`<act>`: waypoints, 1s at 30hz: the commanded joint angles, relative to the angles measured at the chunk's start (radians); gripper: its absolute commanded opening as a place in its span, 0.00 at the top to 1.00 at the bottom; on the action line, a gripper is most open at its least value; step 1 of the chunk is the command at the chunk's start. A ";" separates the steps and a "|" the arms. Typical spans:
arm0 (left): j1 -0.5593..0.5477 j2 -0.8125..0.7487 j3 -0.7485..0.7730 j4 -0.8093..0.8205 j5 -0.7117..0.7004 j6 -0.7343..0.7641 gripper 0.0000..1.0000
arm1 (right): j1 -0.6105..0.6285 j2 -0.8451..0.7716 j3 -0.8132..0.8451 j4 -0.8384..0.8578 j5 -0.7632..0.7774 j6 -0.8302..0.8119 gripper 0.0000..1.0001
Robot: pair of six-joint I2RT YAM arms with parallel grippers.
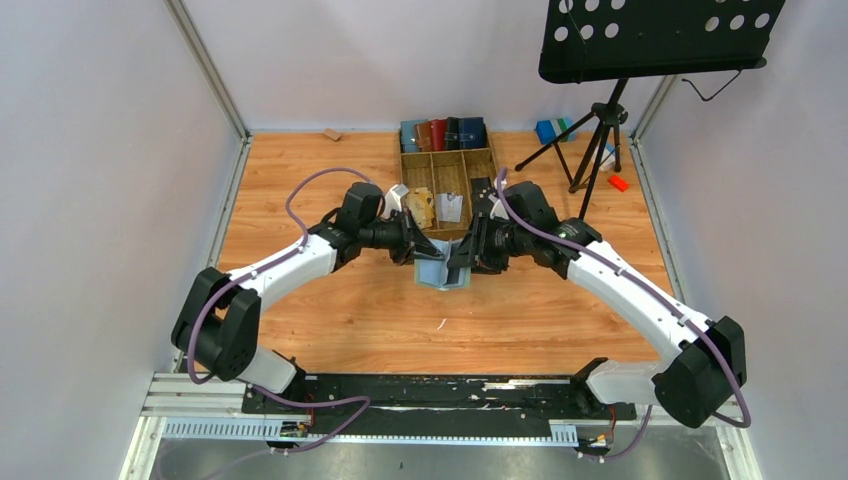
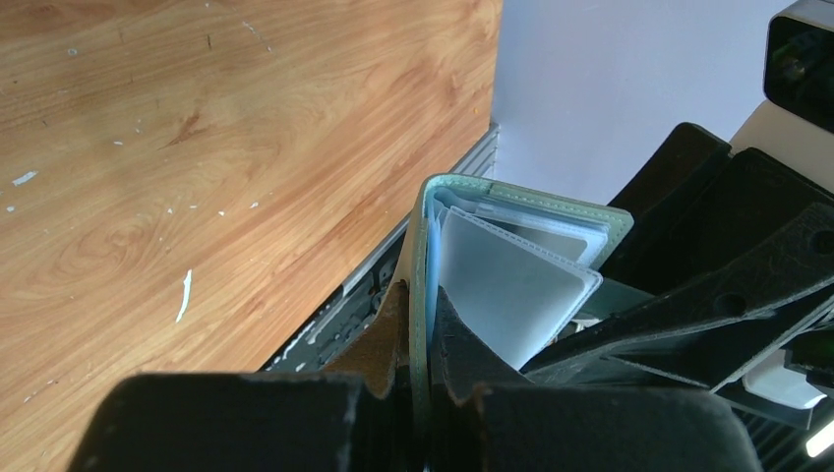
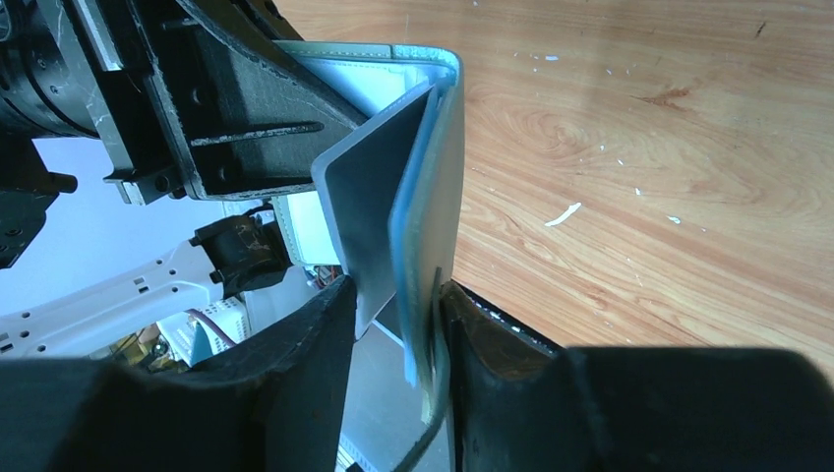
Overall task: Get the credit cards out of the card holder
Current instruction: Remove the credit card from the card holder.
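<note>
Well above the worktop [image 1: 350, 320], between the two arms, the sage-green card holder [image 1: 441, 272] hangs spread open. The left pincer [image 2: 421, 329] is clamped tight on one cover. The right pincer [image 3: 398, 300] straddles the other cover and a dark grey credit card [image 3: 369, 187] jutting from its sleeve, fingers partway apart; whether they grip, I cannot tell. Beyond sits a wooden tray [image 1: 419, 167], then a row of wallets [image 1: 445, 133].
</note>
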 commanded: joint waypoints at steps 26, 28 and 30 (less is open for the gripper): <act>-0.018 0.076 -0.044 0.548 0.089 -0.341 1.00 | -0.168 -0.152 -0.151 0.300 -0.237 0.112 0.00; -0.018 0.081 -0.052 0.584 0.092 -0.366 1.00 | -0.198 -0.189 -0.182 0.333 -0.259 0.133 0.00; -0.018 0.085 -0.057 0.606 0.096 -0.379 1.00 | -0.212 -0.219 -0.195 0.345 -0.262 0.134 0.00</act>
